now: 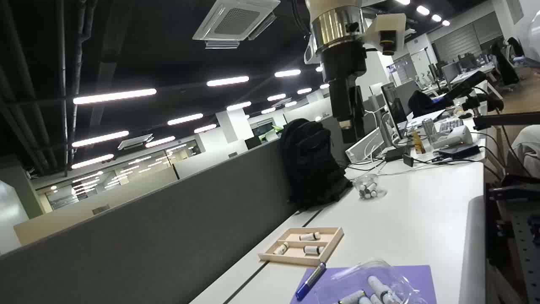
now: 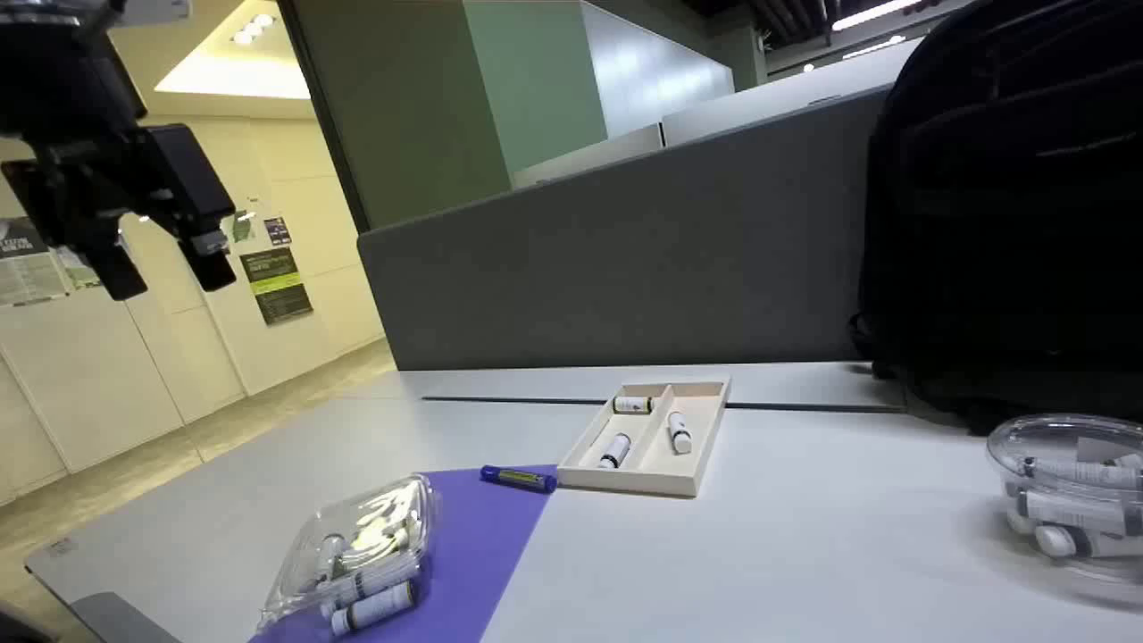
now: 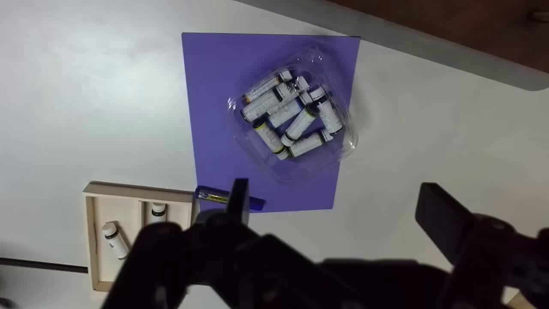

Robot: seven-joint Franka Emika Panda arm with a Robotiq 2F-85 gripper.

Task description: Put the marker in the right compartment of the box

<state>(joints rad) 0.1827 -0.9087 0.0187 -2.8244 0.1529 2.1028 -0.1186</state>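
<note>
End effector (image 3: 336, 204) spread — marker (image 3: 214, 197), box (image 3: 130, 212) part-hidden, wrist view.

"How many markers (image 2: 518, 479) can you see?"

"Just one. And one box (image 2: 629, 481), with two parts (image 2: 704, 418)."

"How many little bottles (image 2: 616, 450) are in it?"

"Three. Then one square tub (image 2: 366, 513) and one round tub (image 2: 1013, 464), so two tubs."

"How many in those?"

"At least seven bottles (image 3: 299, 125) in the square tub. I can't tell for the round tub."

"What else?"

"One purple sheet (image 3: 218, 60), one backpack (image 2: 1000, 223), and one gripper (image 2: 170, 277) with two fingers (image 2: 212, 271)."
</note>
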